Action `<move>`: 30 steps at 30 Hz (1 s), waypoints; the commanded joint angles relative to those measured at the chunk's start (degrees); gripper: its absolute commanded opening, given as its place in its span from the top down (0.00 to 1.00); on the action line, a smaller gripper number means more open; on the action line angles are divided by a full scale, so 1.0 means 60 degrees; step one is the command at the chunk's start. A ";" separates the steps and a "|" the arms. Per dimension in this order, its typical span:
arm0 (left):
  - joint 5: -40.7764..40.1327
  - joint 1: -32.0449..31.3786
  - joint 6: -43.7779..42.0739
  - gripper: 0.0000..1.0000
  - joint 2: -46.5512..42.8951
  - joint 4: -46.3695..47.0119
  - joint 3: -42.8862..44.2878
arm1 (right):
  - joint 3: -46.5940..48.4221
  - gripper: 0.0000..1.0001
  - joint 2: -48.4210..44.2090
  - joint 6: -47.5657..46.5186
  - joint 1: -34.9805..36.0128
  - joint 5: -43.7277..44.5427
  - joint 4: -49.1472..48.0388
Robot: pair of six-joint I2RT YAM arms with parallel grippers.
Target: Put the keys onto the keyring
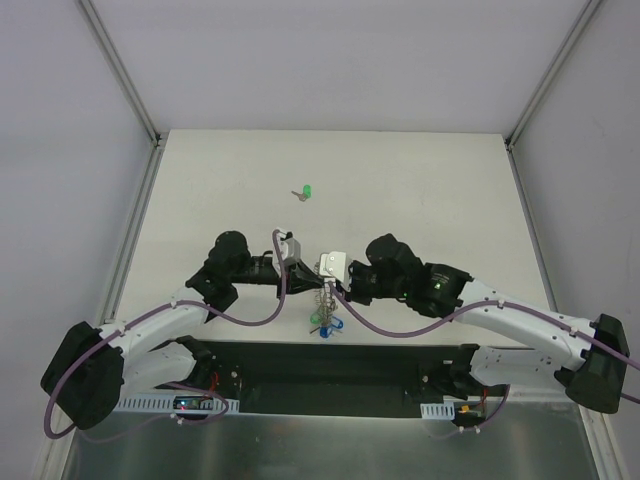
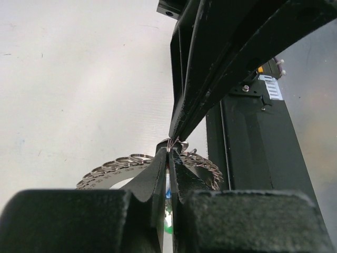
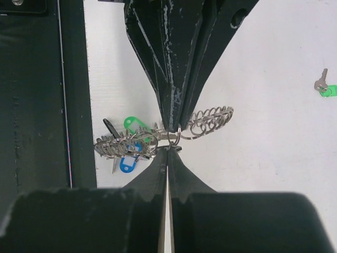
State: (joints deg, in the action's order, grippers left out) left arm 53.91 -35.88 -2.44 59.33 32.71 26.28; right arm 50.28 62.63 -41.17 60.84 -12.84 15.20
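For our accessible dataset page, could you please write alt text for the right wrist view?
Two shut end effectors pinch the keyring tip to tip: the right end effector from below, the left end effector from above. Green, blue and black keys cluster at its left; a loose green key lies far right on the table.

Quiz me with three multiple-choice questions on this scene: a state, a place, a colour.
1. How are the left tool and right tool? A both wide open; B both shut, tips meeting at the keyring; C one open, one shut.
2. Where is the loose green key? A on the bare table, far from both tools; B in the left tool; C under the keyring.
3. Which key heads show beside the keyring? A red, yellow; B orange, pink; C green, blue.
Answers: B, neither tool shows a gap; A, it lies alone; C, those colours sit by the loops.
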 commanded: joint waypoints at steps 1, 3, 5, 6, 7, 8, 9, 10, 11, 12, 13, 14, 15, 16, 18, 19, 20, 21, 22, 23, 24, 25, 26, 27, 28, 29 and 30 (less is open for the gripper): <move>-0.0620 0.0135 0.1137 1.00 -0.0323 0.2354 -0.0220 | -0.0075 0.99 0.0079 0.0284 0.0026 -0.0335 -0.0497; -0.1013 0.0135 0.1357 1.00 -0.0439 0.2691 -0.0468 | -0.0046 0.99 0.0167 0.0284 0.0041 -0.0263 -0.0643; -0.1395 0.0135 0.1548 1.00 -0.0528 0.3087 -0.0659 | -0.0031 0.99 0.0211 0.0299 0.0041 -0.0218 -0.0731; -0.1818 0.0135 0.1592 1.00 -0.0630 0.3205 -0.0877 | -0.0016 0.99 0.0254 0.0284 0.0041 -0.0175 -0.0848; -0.1996 0.0135 0.1694 1.00 -0.0660 0.3467 -0.0981 | -0.0002 0.99 0.0284 0.0299 0.0041 -0.0160 -0.0907; -0.2128 0.0135 0.1753 1.00 -0.0703 0.3643 -0.1113 | 0.0028 0.99 0.0313 0.0299 0.0041 -0.0145 -0.0966; -0.2318 0.0135 0.1826 1.00 -0.0718 0.3790 -0.1346 | 0.0057 0.99 0.0371 0.0299 0.0055 -0.0130 -0.1024; -0.2334 0.0135 0.1914 1.00 -0.0719 0.3966 -0.1435 | 0.0144 0.99 0.0416 0.0270 0.0056 -0.0087 -0.1025; -0.2349 0.0135 0.1944 1.00 -0.0777 0.3982 -0.1509 | 0.0174 0.99 0.0445 0.0240 0.0056 -0.0014 -0.1025; -0.2407 0.0135 0.1973 1.00 -0.0821 0.3997 -0.1654 | 0.0218 0.99 0.0445 0.0226 0.0056 0.0045 -0.1010; -0.2509 0.0135 0.1988 1.00 -0.0894 0.3997 -0.1728 | 0.0291 0.99 0.0474 0.0139 0.0041 0.0089 -0.0996; -0.2554 0.0135 0.1974 1.00 -0.1054 0.3953 -0.1889 | 0.0364 0.99 0.0489 0.0080 0.0041 0.0147 -0.0937; -0.2612 0.0135 0.1930 0.98 -0.1171 0.3880 -0.1977 | 0.0437 0.99 0.0504 0.0036 0.0041 0.0177 -0.0821; -0.2729 0.0135 0.1872 0.92 -0.1289 0.3807 -0.2051 | 0.0511 0.99 0.0504 -0.0066 0.0055 0.0192 -0.0747; -0.2876 0.0135 0.1755 0.80 -0.1640 0.3485 -0.2256 | 0.0730 0.99 0.0519 -0.0155 0.0041 0.0192 -0.0557; -0.2935 0.0135 0.1725 0.76 -0.1757 0.3397 -0.2314 | 0.0818 0.99 0.0548 -0.0199 0.0055 0.0192 -0.0513; -0.3022 0.0135 0.1681 0.71 -0.1976 0.3266 -0.2402 | 0.0949 0.99 0.0562 -0.0286 0.0041 0.0177 -0.0454; -0.3081 0.0135 0.1623 0.69 -0.2065 0.3032 -0.2446 | 0.1038 0.99 0.0577 -0.0331 0.0041 0.0148 -0.0337; -0.3111 0.0135 0.1593 0.67 -0.2168 0.2885 -0.2476 | 0.1097 0.99 0.0606 -0.0375 0.0041 0.0162 -0.0307; -0.3184 0.0135 0.1564 0.66 -0.2357 0.2782 -0.2491 | 0.1141 0.99 0.0664 -0.0448 0.0026 0.0163 -0.0264; -0.3228 0.0135 0.1520 0.63 -0.2446 0.2549 -0.2491 | 0.1272 0.99 0.0709 -0.0506 0.0041 0.0206 -0.0205; -0.3315 0.0135 0.1505 0.61 -0.2563 0.2431 -0.2476 | 0.1316 0.99 0.0738 -0.0521 0.0041 0.0250 -0.0175; -0.3418 0.0135 0.1505 0.59 -0.2753 0.2313 -0.2418 | 0.1375 0.99 0.0825 -0.0594 0.0026 0.0381 -0.0146; -0.3694 0.0135 0.1476 0.54 -0.2856 0.1921 -0.2360 | 0.1463 0.99 0.0870 -0.0638 0.0026 0.0455 -0.0102; -0.3842 0.0135 0.1461 0.51 -0.2959 0.1685 -0.2287 | 0.1507 0.99 0.0899 -0.0668 0.0012 0.0514 -0.0073; -0.3988 0.0135 0.1446 0.48 -0.3119 0.1349 -0.2097 | 0.1536 0.99 0.0957 -0.0697 -0.0061 0.0601 -0.0029; -0.4396 0.0135 0.1446 0.42 -0.3193 0.1041 -0.1965 | 0.1609 0.99 0.0987 -0.0712 -0.0091 0.0631 -0.0014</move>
State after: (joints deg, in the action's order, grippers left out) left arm 33.78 -35.53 7.01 42.74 44.62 11.64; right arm 55.86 68.05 -43.55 60.88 -10.87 15.70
